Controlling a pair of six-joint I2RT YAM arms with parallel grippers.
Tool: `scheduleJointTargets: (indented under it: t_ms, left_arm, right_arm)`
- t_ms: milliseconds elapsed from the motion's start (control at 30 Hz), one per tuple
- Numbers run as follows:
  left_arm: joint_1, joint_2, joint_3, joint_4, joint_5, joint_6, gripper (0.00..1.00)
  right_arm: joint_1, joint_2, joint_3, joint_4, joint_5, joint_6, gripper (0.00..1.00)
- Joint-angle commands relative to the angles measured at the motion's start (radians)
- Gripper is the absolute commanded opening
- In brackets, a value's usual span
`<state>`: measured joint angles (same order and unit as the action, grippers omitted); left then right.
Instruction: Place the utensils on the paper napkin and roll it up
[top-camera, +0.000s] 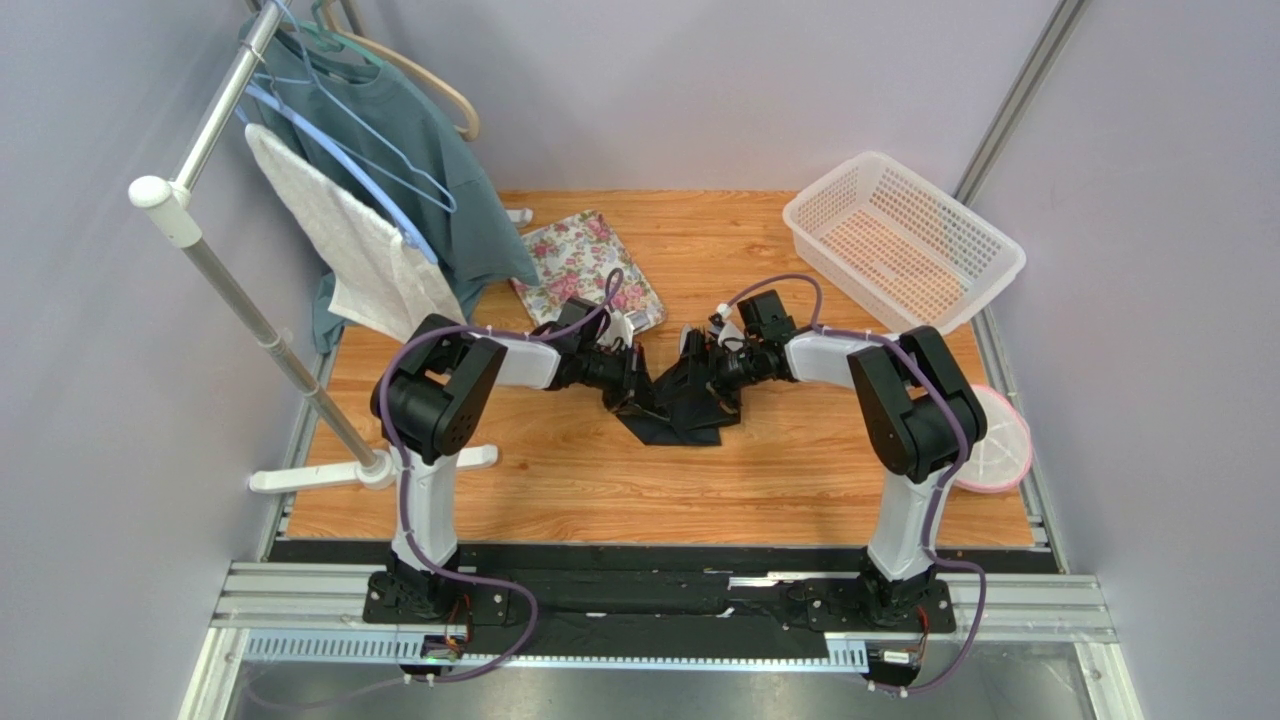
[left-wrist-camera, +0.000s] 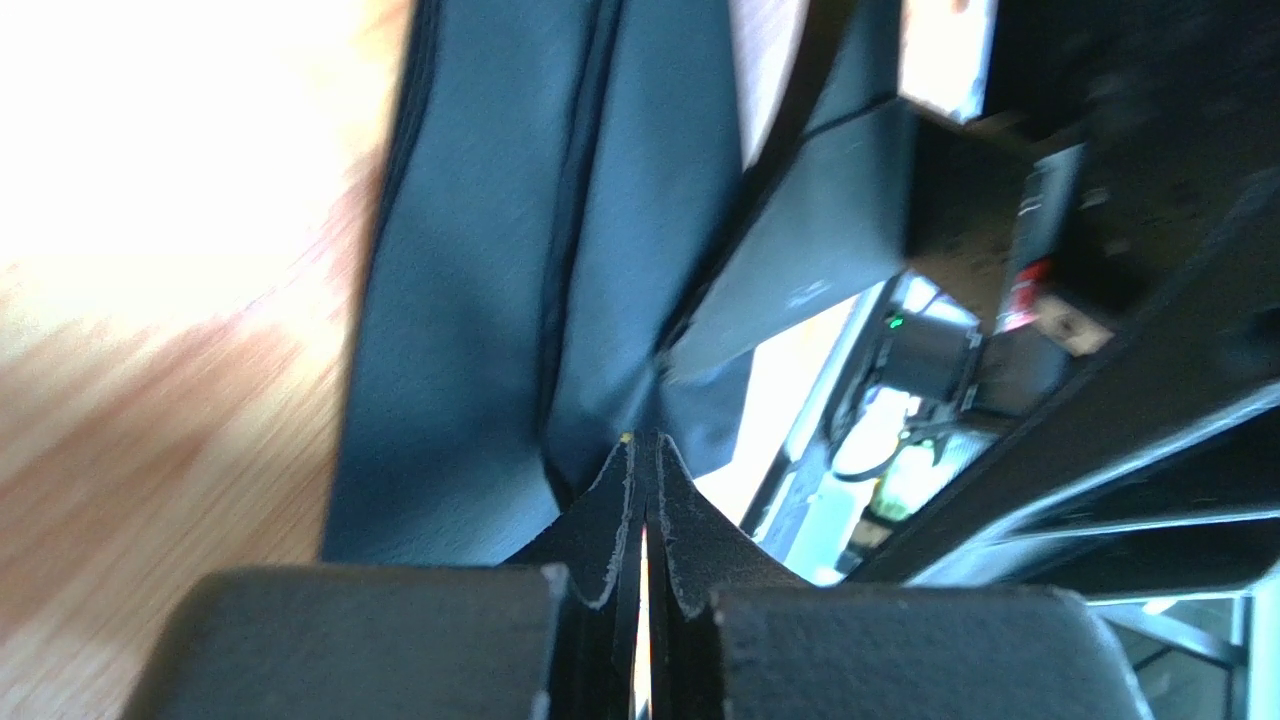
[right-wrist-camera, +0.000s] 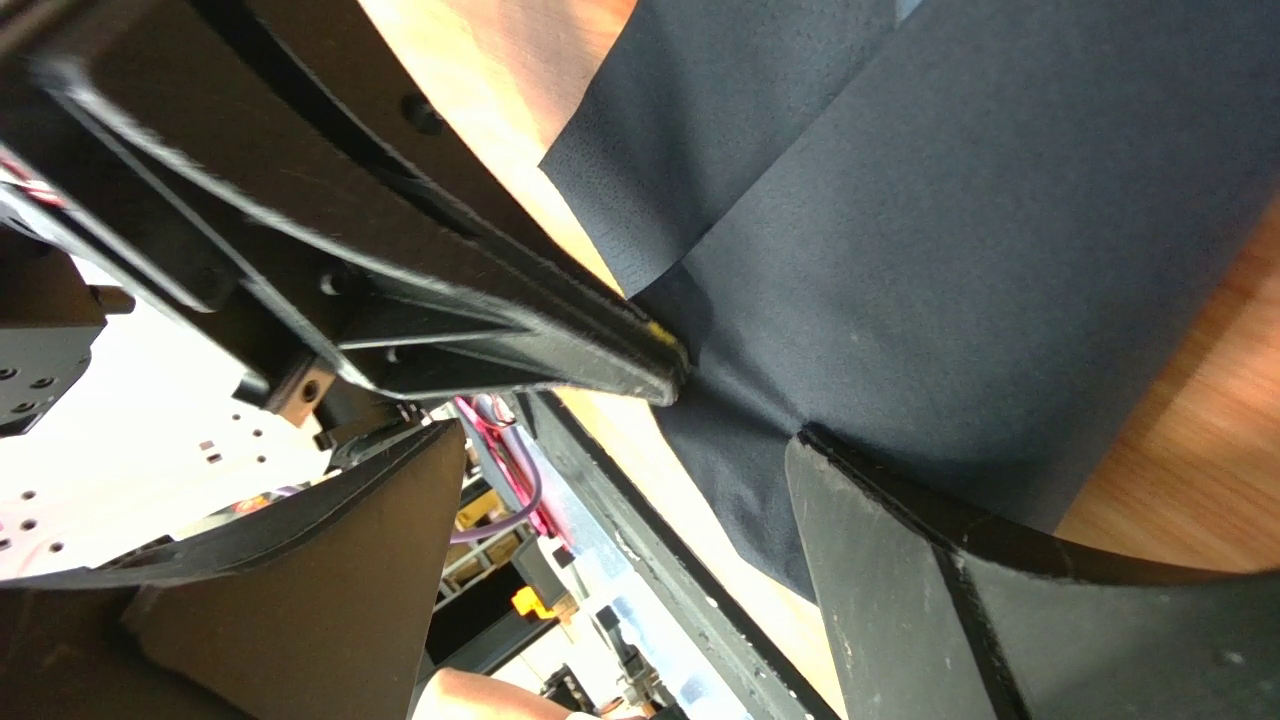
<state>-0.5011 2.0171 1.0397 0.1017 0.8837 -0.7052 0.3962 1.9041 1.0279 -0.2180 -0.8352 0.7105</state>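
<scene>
The black paper napkin (top-camera: 688, 413) lies crumpled and partly folded at the middle of the table, between both grippers. My left gripper (top-camera: 646, 393) is shut, its tips pinching a fold of the napkin (left-wrist-camera: 451, 300); in its own view the closed tips (left-wrist-camera: 643, 450) meet at the sheet's edge. My right gripper (top-camera: 709, 378) is open wide over the napkin (right-wrist-camera: 932, 225), one finger (right-wrist-camera: 902, 555) resting against the sheet, and the left gripper's closed fingers (right-wrist-camera: 601, 338) show just ahead of it. The purple fork is not in view; only the end of a grey utensil shows, just behind the napkin.
A pink-flowered tray (top-camera: 579, 252) lies behind the left gripper. A white mesh basket (top-camera: 902, 240) stands at the back right. A clothes rack (top-camera: 226, 285) with a teal shirt and white towel stands at the left. A round pink-rimmed object (top-camera: 999, 438) sits at the right edge.
</scene>
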Motion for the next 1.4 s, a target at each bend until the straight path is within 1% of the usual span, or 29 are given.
scheduleJointTargets:
  t_ms: [0, 100, 167, 200, 233, 300, 333, 400, 433, 500, 533, 800, 1133, 1167, 1200, 1267, 1300, 1367]
  left_arm:
    - [0.001, -0.038, -0.004, -0.097, -0.032, 0.125, 0.00]
    - [0.001, -0.026, -0.001, -0.099, -0.043, 0.134, 0.00]
    - [0.001, -0.017, 0.009, -0.099, -0.045, 0.138, 0.00]
    - [0.001, -0.006, 0.016, -0.099, -0.045, 0.141, 0.00]
    - [0.003, -0.003, 0.023, -0.099, -0.043, 0.142, 0.00]
    - [0.001, 0.003, 0.028, -0.099, -0.038, 0.142, 0.00]
    - [0.001, 0.002, 0.029, -0.097, -0.035, 0.144, 0.00]
    - [0.003, 0.003, 0.028, -0.099, -0.037, 0.145, 0.00]
    - [0.001, 0.003, 0.029, -0.099, -0.037, 0.147, 0.00]
    - [0.003, 0.000, 0.029, -0.099, -0.032, 0.153, 0.00]
    - [0.003, -0.001, 0.026, -0.099, -0.034, 0.154, 0.00]
    - [0.004, -0.008, 0.006, -0.083, -0.028, 0.150, 0.00]
    - [0.006, -0.034, 0.003, -0.089, -0.043, 0.156, 0.00]
    - [0.007, -0.040, 0.002, -0.088, -0.040, 0.159, 0.01]
    - [0.006, -0.058, 0.003, -0.086, -0.037, 0.164, 0.06]
    - [0.003, -0.086, 0.000, -0.085, -0.037, 0.187, 0.10]
    - [-0.001, -0.118, -0.004, -0.080, -0.040, 0.193, 0.14]
    - [-0.010, -0.144, -0.006, -0.080, -0.035, 0.202, 0.17]
  right_arm:
    - [-0.008, -0.049, 0.043, -0.053, 0.068, -0.066, 0.87]
    - [-0.007, -0.097, 0.078, -0.093, 0.044, -0.100, 0.86]
    - [-0.008, -0.148, 0.080, -0.110, 0.031, -0.126, 0.76]
    - [-0.007, -0.160, 0.072, -0.118, 0.024, -0.135, 0.70]
    - [-0.007, -0.174, 0.064, -0.126, 0.021, -0.150, 0.58]
    - [-0.007, -0.195, 0.041, -0.138, 0.018, -0.164, 0.46]
    - [-0.007, -0.197, 0.015, -0.141, 0.021, -0.172, 0.34]
    - [-0.005, -0.192, -0.006, -0.142, 0.048, -0.193, 0.22]
    - [-0.003, -0.189, -0.020, -0.146, 0.062, -0.201, 0.11]
    - [0.000, -0.182, -0.028, -0.147, 0.109, -0.229, 0.02]
    - [0.001, -0.181, -0.029, -0.149, 0.132, -0.236, 0.00]
    - [0.026, -0.165, -0.060, -0.092, 0.232, -0.287, 0.00]
    - [0.038, -0.079, -0.063, -0.070, 0.281, -0.313, 0.00]
    - [0.036, -0.068, -0.061, -0.072, 0.286, -0.316, 0.00]
    - [0.038, -0.065, -0.061, -0.070, 0.291, -0.316, 0.00]
    - [0.038, -0.062, -0.065, -0.072, 0.294, -0.313, 0.00]
    - [0.041, -0.060, -0.065, -0.070, 0.300, -0.315, 0.00]
    - [0.043, -0.059, -0.068, -0.075, 0.306, -0.312, 0.00]
